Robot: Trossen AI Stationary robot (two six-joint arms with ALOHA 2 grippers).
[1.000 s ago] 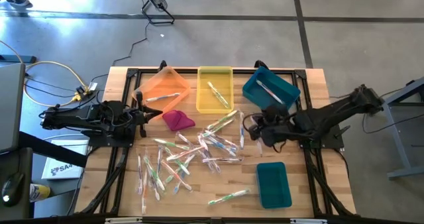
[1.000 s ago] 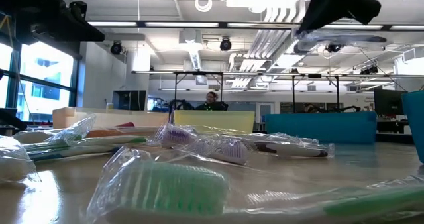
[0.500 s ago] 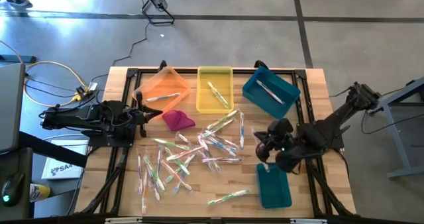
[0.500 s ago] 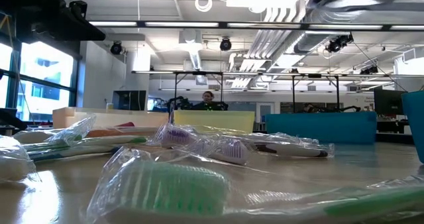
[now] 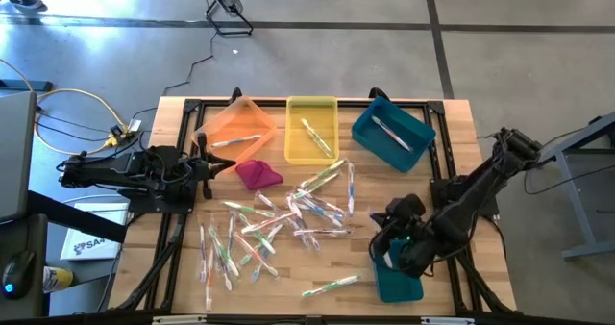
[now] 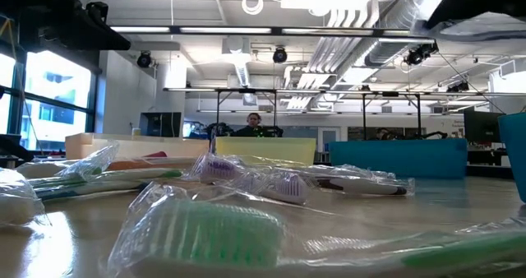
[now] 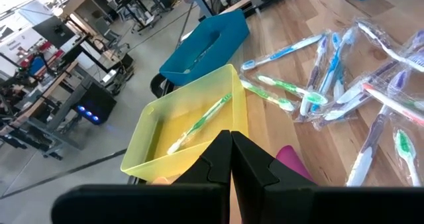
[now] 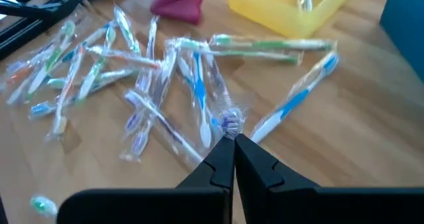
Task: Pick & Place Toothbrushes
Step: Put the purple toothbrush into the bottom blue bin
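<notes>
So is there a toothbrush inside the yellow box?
Yes, a green toothbrush lies inside the yellow box, as the left wrist view shows.

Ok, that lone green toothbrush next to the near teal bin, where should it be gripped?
Grip the green toothbrush at mid-handle, coming straight down from above with the fingers set across its length. It lies flat in its wrapper, roughly crosswise on the table and apart from the pile, with bare wood on both long sides. The teal bin sits off one end, so an end-on approach looks cramped.
</notes>
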